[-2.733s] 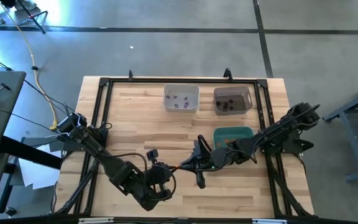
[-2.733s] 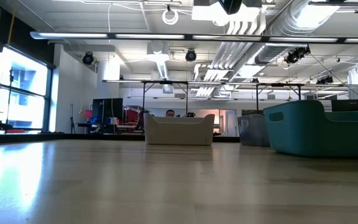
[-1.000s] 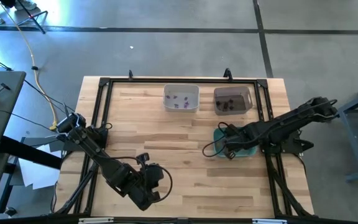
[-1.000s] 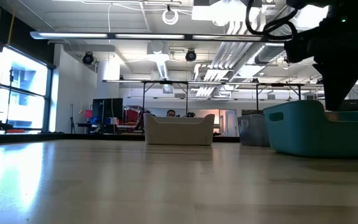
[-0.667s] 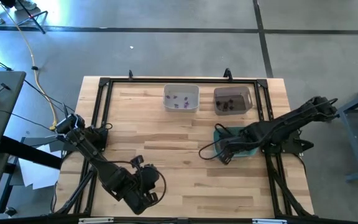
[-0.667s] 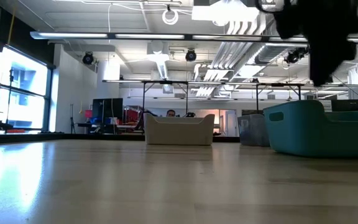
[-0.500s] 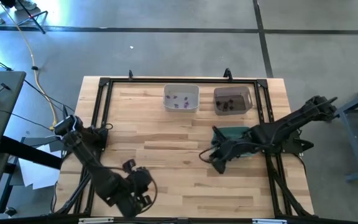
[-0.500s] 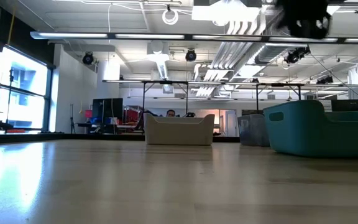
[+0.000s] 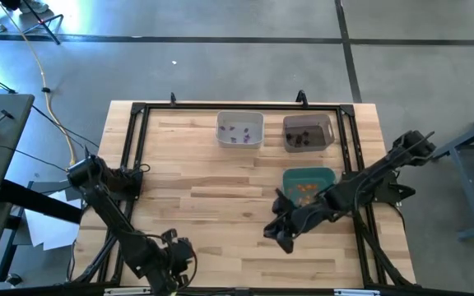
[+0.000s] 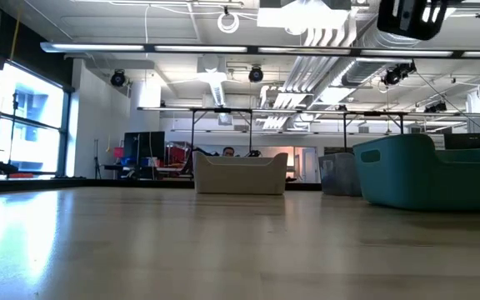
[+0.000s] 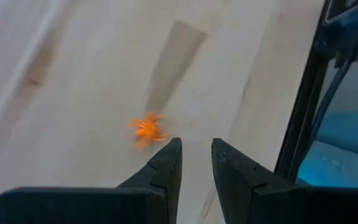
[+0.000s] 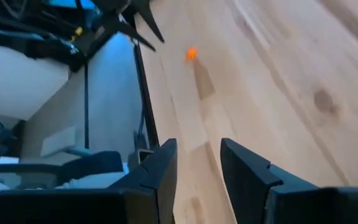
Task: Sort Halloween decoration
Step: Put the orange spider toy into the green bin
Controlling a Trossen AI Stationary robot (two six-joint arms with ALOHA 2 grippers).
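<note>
A small orange spider-like trinket (image 11: 146,129) of the Halloween decoration lies on the bare wood, just beyond my left gripper (image 11: 196,155), which is open and holds nothing. That gripper (image 9: 175,251) hangs low near the table's near left corner. The same trinket (image 12: 191,54) shows far off past my right gripper (image 12: 197,155), also open with nothing in it, above the table's middle near part (image 9: 270,233). Several orange trinkets (image 9: 306,189) lie in the teal bin (image 9: 309,175), purple ones (image 9: 237,130) in the white bin (image 9: 239,118), dark ones (image 9: 303,138) in the grey bin (image 9: 308,121).
A black frame rail (image 9: 134,164) runs round the tabletop; its near bar (image 11: 303,112) passes close beside my left gripper. The three bins stand at the far and right parts of the table. Bare wood (image 9: 220,197) lies between the two arms. In the low view, part of my right arm (image 10: 407,17) hangs high up.
My right gripper has left the teal bin, risen and gone toward the table's near edge and left, tipping up toward level. The orange trinkets in the bin now show. My left gripper has swung toward the near left corner and sunk toward the table.
</note>
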